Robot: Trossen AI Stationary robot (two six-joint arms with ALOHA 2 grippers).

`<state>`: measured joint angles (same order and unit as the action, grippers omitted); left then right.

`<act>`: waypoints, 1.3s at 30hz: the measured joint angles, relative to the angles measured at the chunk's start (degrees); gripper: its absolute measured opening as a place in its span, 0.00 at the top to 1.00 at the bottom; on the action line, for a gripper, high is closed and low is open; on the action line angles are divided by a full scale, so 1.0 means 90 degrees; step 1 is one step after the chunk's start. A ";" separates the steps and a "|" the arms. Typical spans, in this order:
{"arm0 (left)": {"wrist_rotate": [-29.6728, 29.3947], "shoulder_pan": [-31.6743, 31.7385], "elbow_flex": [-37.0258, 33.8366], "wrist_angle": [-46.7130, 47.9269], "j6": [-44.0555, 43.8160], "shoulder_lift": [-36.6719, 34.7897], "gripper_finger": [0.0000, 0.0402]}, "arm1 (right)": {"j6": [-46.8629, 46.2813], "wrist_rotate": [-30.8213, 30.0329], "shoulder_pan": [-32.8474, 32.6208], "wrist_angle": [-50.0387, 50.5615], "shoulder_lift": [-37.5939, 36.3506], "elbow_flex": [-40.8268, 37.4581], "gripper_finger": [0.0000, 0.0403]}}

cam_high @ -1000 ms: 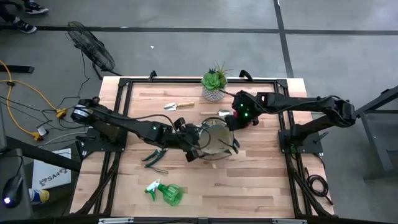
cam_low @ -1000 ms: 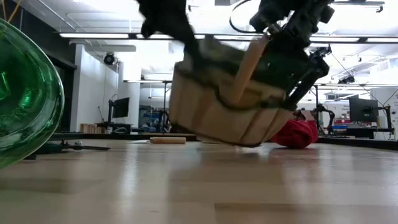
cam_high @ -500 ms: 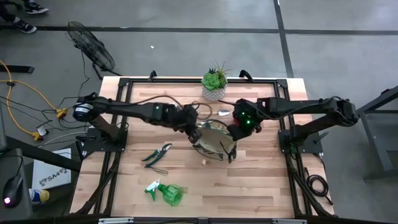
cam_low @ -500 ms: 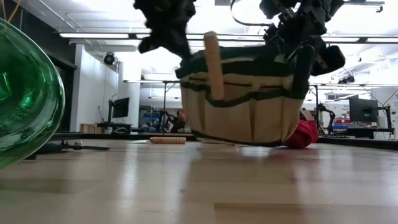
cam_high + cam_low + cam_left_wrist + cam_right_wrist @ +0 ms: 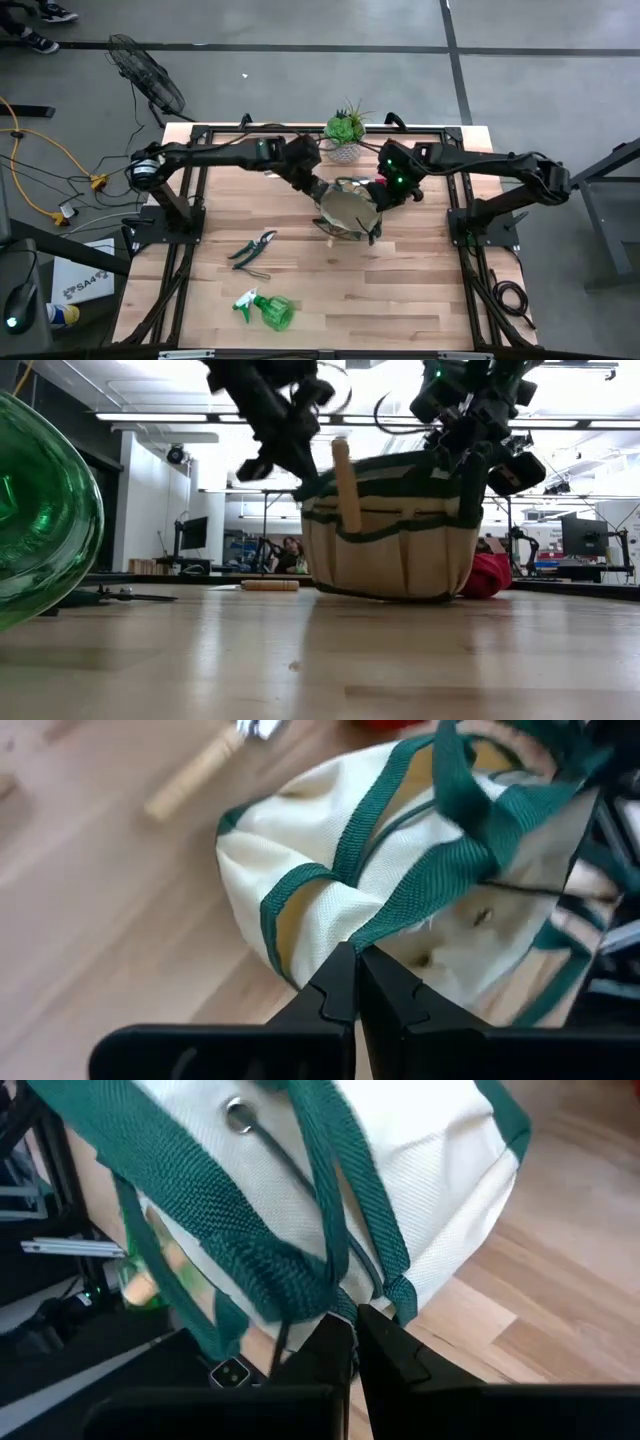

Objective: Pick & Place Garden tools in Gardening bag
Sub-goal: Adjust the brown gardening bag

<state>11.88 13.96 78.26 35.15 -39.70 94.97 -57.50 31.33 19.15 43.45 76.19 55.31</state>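
Note:
The khaki gardening bag with green trim stands upright in the table's middle, toward the far edge, held from both sides. My left gripper is shut on its left rim and my right gripper on its right rim. A wooden tool handle sticks up from an outer pocket. Pruning shears and a green spray bottle lie on the table near the front left. A wooden-handled tool and a red piece lie behind the bag. My left gripper pinches the green webbing at the bag's rim between its two fingertips, slanting down from the table's left. The bag hangs upright below it, base at or just above the table. My right gripper pinches a green strap at the opposite rim, slanting down from the right; the webbing runs taut from the fingers.
A green succulent in a white pot stands at the far edge just behind the bag, close to my left arm. Bare wood lies to the right of the spray bottle and in front of the bag.
My left gripper has swung toward the table's far edge and rolled, keeping its hold on the bag's rim. The bag, tilted with one side raised before, has come upright, sunk toward the table and shifted a little toward the far edge.

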 joint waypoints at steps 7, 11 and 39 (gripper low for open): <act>0.0563 0.0364 -0.0019 -0.0097 0.0046 0.0197 1.00 | 0.0254 0.0078 0.0580 0.0007 0.0173 0.0002 0.99; 0.0251 0.0486 -0.0019 -0.0267 0.0046 0.0339 1.00 | 0.0398 -0.0106 0.0884 0.0001 0.0308 0.0002 0.99; 0.0235 0.0573 -0.0017 -0.0726 0.0221 0.0543 0.64 | 0.0709 -0.1000 0.1084 -0.0134 0.0160 0.0000 0.69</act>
<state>14.00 19.11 78.11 28.62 -37.71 99.85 -51.12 22.33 28.91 42.24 77.63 55.31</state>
